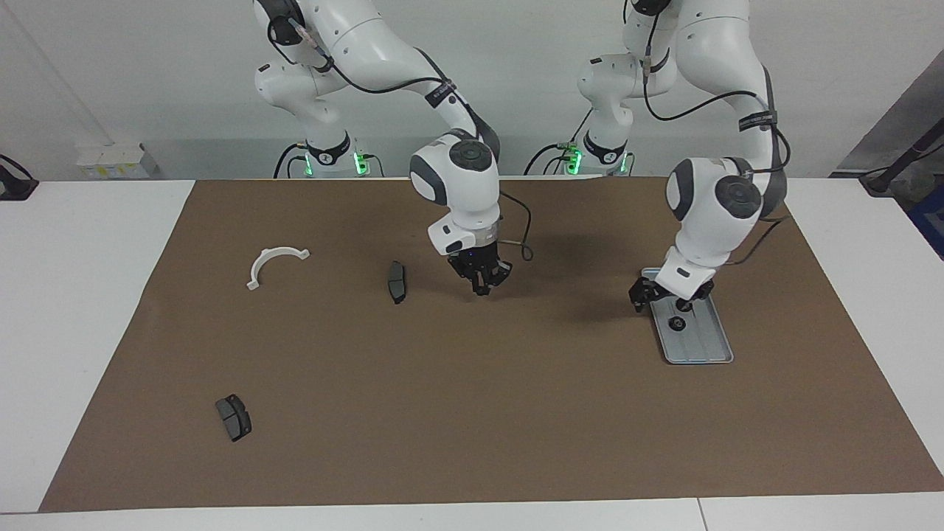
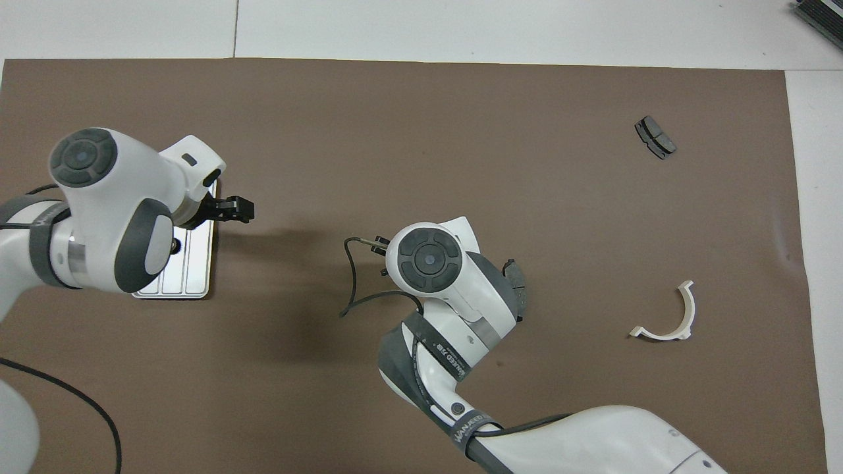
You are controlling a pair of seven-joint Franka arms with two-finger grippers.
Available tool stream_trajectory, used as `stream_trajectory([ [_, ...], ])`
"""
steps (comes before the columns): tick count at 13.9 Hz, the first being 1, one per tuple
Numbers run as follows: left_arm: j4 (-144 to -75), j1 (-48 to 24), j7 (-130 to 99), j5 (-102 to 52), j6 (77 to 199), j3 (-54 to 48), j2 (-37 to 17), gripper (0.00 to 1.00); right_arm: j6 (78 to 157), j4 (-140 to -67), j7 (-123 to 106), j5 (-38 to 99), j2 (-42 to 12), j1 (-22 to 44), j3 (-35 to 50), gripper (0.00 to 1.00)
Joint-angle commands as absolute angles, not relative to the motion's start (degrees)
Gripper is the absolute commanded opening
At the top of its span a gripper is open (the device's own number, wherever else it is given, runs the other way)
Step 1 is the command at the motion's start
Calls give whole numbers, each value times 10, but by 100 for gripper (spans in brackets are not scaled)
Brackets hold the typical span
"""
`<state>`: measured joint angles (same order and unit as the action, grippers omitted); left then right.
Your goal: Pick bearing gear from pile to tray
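Two small black round bearing gears lie on the ribbed floor of the silver tray (image 1: 702,348), at the left arm's end of the mat. Just above the tray's end nearest the robots hangs my left gripper (image 1: 661,296), open and holding nothing. In the overhead view the left arm covers most of the tray (image 2: 194,280). My right gripper (image 1: 481,286) is shut and hangs over the middle of the mat, beside a dark brake pad (image 1: 397,282). I cannot see whether anything sits between its tips.
What is left of the pile is spread over the mat: a white curved bracket (image 1: 274,263) toward the right arm's end, and a second brake pad (image 1: 233,417) far from the robots. In the overhead view the bracket (image 2: 666,317) and that pad (image 2: 654,137) show unobstructed.
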<state>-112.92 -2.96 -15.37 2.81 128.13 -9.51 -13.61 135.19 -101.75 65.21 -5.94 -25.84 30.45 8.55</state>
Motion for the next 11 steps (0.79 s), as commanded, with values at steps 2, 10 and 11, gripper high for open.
stream_trajectory([
  [2, -1141, -102, -313, 32, 1339, -87, -132, 100, 1386, -975, 683, -82, -307, 325, 83, 22],
  [10, -1141, -174, -467, 32, 1476, -87, -155, 94, 1349, -1019, 619, -91, -223, 266, 82, 100],
  [11, -1141, -188, -481, 32, 1490, -87, -163, 93, 1349, -1046, 600, -91, -195, 249, 82, 100],
])
